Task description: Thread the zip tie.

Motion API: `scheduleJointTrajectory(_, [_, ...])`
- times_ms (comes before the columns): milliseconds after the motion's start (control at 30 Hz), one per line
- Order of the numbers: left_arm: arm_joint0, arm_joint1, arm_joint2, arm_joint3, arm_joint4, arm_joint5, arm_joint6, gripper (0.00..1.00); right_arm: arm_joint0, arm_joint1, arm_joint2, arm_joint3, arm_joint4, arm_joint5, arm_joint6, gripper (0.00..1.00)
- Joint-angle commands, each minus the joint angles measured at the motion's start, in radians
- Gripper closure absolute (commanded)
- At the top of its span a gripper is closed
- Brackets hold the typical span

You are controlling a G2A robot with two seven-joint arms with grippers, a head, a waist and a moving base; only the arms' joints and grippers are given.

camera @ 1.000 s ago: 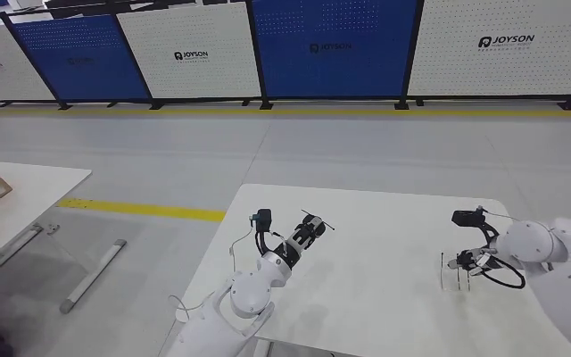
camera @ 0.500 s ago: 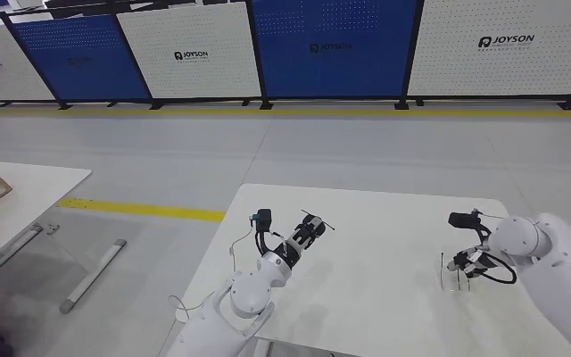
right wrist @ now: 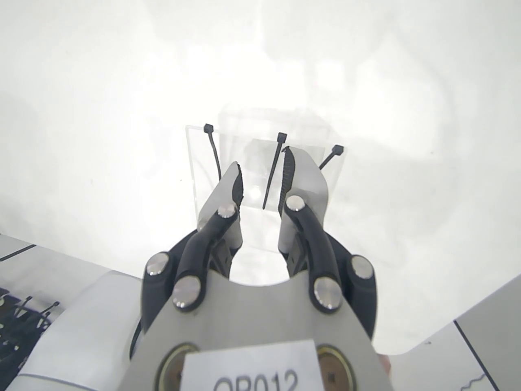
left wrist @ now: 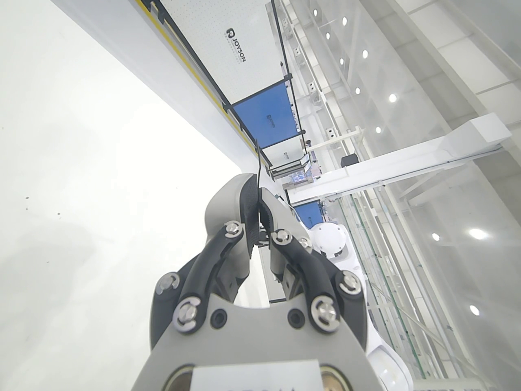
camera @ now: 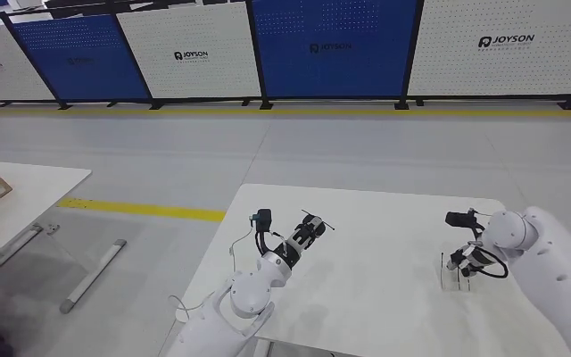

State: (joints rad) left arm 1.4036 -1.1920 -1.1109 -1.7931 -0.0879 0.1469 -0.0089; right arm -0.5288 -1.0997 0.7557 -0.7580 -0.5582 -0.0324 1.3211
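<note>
A thin black zip tie sticks out past the fingertips of my left gripper, which is shut on it. From above, this gripper is raised over the middle left of the white table, the zip tie crossing its tip. My right gripper stands open just above a clear plastic holder with three upright black zip ties: one, a middle one between the open fingers, and a third. Seen from above, the right gripper is over the holder near the table's right side.
The table's near and right edges lie close to the holder. A second white table stands to the far left. Blue and white pegboard panels line the floor behind. More black zip ties lie in a heap off the table's edge.
The right arm has shifted a little to the left and toward the holder. The left arm with its zip tie has not moved.
</note>
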Motion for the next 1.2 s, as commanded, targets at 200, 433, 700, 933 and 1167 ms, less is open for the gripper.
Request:
scheduleJointTrajectory(200, [0.0,0.0,0.0,0.0,0.0,0.0,0.0,1.0,0.032,-0.031,-0.033,0.072,-0.012,0.01,-0.008,0.76])
scheduleJointTrajectory(433, [0.0,0.0,0.0,0.0,0.0,0.0,0.0,1.0,0.059,-0.059,-0.055,0.134,-0.011,0.003,-0.012,0.85])
scheduleJointTrajectory(700, [0.0,0.0,0.0,0.0,0.0,0.0,0.0,1.0,0.087,-0.087,-0.072,0.198,-0.009,-0.015,-0.015,1.0])
scheduleJointTrajectory(933, [0.0,0.0,0.0,0.0,0.0,0.0,0.0,1.0,0.092,-0.094,-0.072,0.209,-0.017,-0.041,-0.023,1.0])
scheduleJointTrajectory(1167, [0.0,0.0,0.0,0.0,0.0,0.0,0.0,1.0,0.058,-0.071,-0.044,0.142,-0.045,-0.025,-0.067,1.0])
